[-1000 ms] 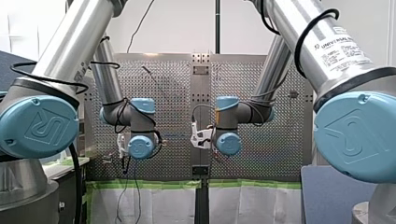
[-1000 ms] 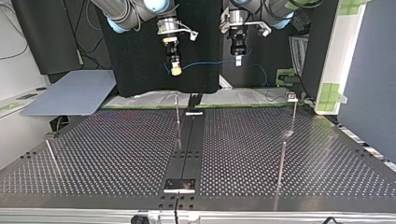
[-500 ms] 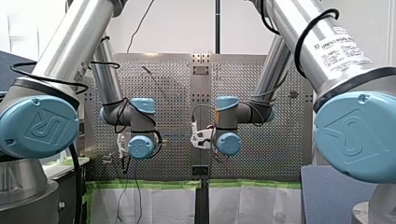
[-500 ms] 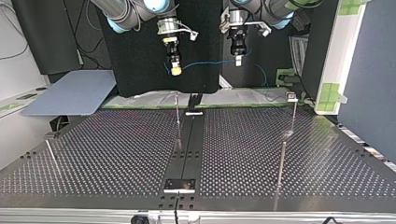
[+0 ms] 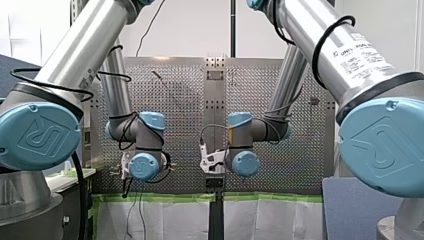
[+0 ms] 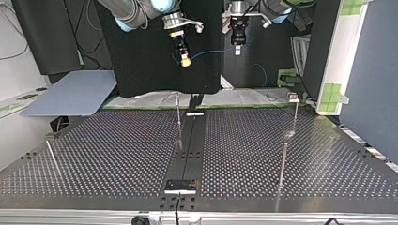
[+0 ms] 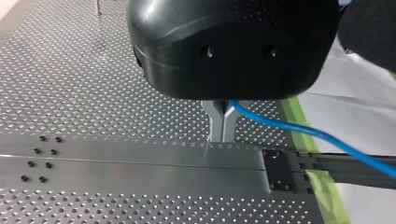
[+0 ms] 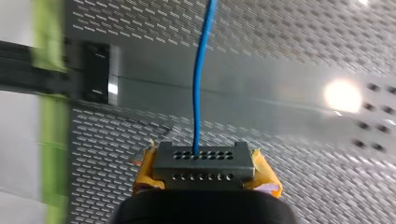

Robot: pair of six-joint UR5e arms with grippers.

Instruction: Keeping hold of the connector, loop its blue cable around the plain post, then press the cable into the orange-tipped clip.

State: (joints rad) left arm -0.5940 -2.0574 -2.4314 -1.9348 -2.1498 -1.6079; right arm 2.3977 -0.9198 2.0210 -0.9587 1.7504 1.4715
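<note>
In the right wrist view a grey connector (image 8: 203, 156) sits between yellow pads (image 8: 144, 170), my right gripper (image 8: 205, 170) shut on it. Its blue cable (image 8: 201, 84) runs straight ahead from it. In the top view this gripper (image 6: 185, 58) hangs high at the back, left of centre, and the blue cable (image 6: 206, 51) stretches across to my left gripper (image 6: 238, 47). The left gripper's metal fingers (image 7: 222, 126) are shut on the cable (image 7: 317, 140). A thin plain post (image 6: 179, 119) stands near the table's back middle. I see a small orange tip just left of the right gripper's yellow pads.
More thin posts stand on the perforated table (image 6: 117, 154): one at the top view's left (image 6: 52, 157), one at the right (image 6: 283, 164), and one behind it topped by a small clip (image 6: 293, 97). A dark rail (image 6: 190, 150) runs down the middle.
Both grippers have moved up in the top view, the right one also towards the view's middle. In the front view both wrists have dropped lower. The cable stays strung between them.
</note>
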